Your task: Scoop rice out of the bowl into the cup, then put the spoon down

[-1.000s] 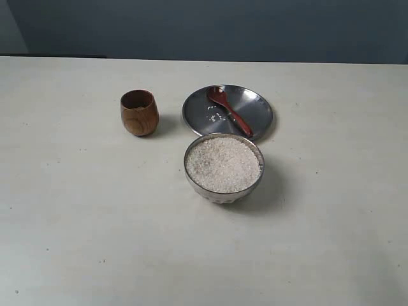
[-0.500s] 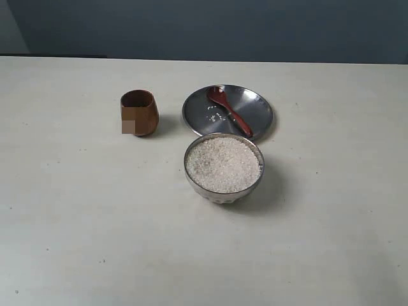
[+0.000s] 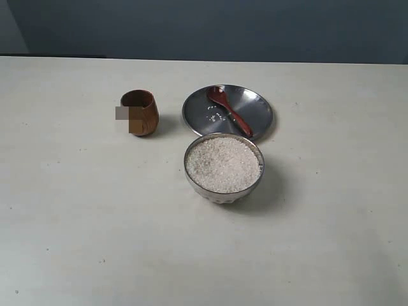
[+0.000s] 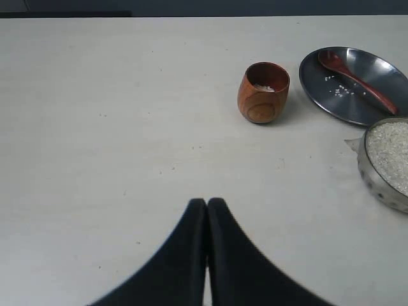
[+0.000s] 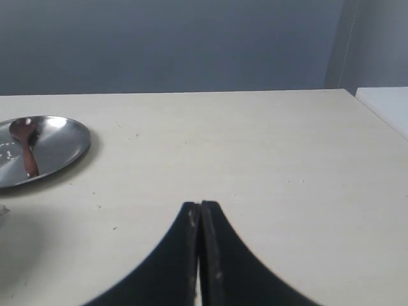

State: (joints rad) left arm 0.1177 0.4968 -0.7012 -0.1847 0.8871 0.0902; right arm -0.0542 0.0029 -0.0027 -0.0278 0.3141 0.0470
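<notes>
Where the plate sits, the spoon lies.

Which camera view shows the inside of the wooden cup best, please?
The left wrist view: the wooden cup is unobstructed, with some rice visible inside. The exterior view shows its interior only as shadow, one side blurred; the right wrist view misses it.

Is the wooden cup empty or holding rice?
Not empty: the left wrist view shows a little rice on the bottom of the cup.
</notes>
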